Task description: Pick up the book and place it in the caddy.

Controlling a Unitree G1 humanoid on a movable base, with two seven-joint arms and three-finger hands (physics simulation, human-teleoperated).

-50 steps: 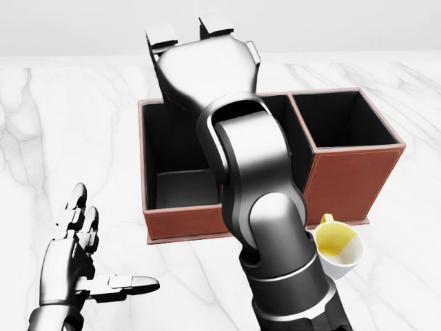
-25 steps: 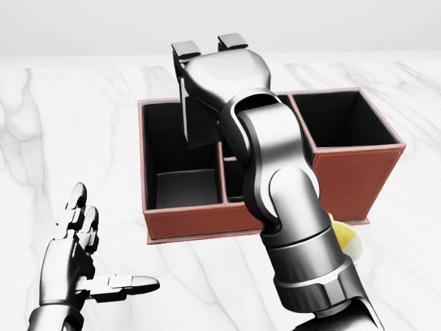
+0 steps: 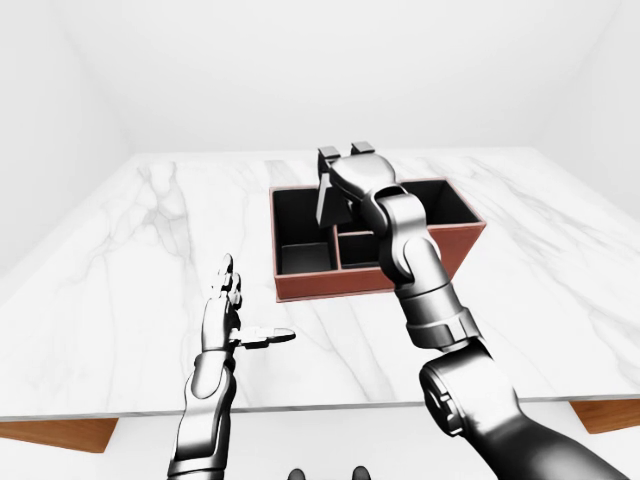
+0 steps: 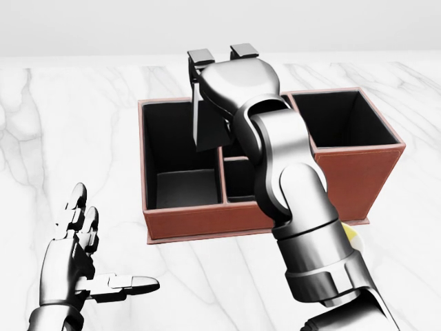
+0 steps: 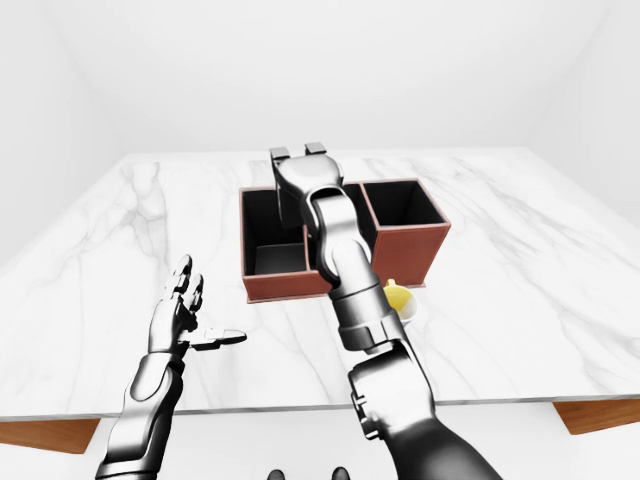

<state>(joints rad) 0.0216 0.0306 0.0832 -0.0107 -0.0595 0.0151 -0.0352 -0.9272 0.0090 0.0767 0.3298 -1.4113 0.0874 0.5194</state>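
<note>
My right hand (image 4: 222,58) reaches over the red-brown caddy (image 4: 200,223) at the top middle of the head view and is shut on the book (image 4: 207,124). The book is a thin dark slab that hangs on edge and dips into the caddy's large left compartment, close to the divider. My forearm hides the small middle compartment in part. At the lower left, my left hand (image 4: 110,245) hovers over the marble table (image 4: 83,138) with fingers spread, open and holding nothing.
A yellow and white mug (image 5: 399,298) stands on the table against the caddy's near wall, mostly hidden by my right forearm in the head view. The caddy's right compartment (image 4: 341,121) is dark inside. The table's near edge (image 3: 330,405) shows in the eye views.
My right hand has swung to the right above the caddy, and the book now shows beneath it, hanging into the left compartment. The left hand has not moved.
</note>
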